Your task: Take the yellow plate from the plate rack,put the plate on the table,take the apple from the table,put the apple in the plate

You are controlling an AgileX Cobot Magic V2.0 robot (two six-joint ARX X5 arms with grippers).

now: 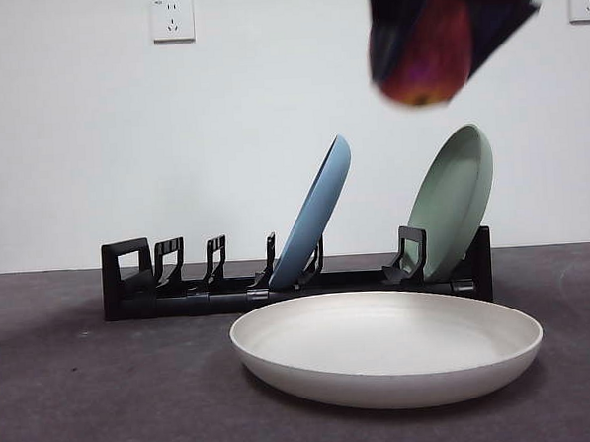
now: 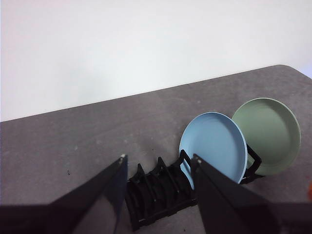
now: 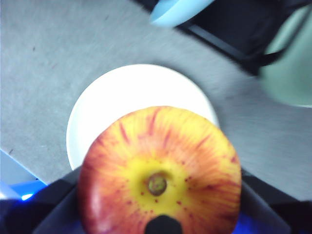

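Observation:
The yellow plate (image 1: pixel 386 347) lies flat on the table (image 1: pixel 106 389) in front of the plate rack (image 1: pixel 209 285). My right gripper (image 1: pixel 435 50) is shut on the apple (image 1: pixel 425 61) and holds it high above the plate's right part. In the right wrist view the apple (image 3: pixel 160 173) fills the space between the jaws, with the plate (image 3: pixel 136 97) straight below it. My left gripper (image 2: pixel 158 161) is open and empty, high above the rack (image 2: pixel 158 187).
A blue plate (image 1: pixel 314 215) and a pale green plate (image 1: pixel 454 198) lean upright in the rack behind the yellow plate. The rack's left slots hold nothing. A white wall stands behind the table.

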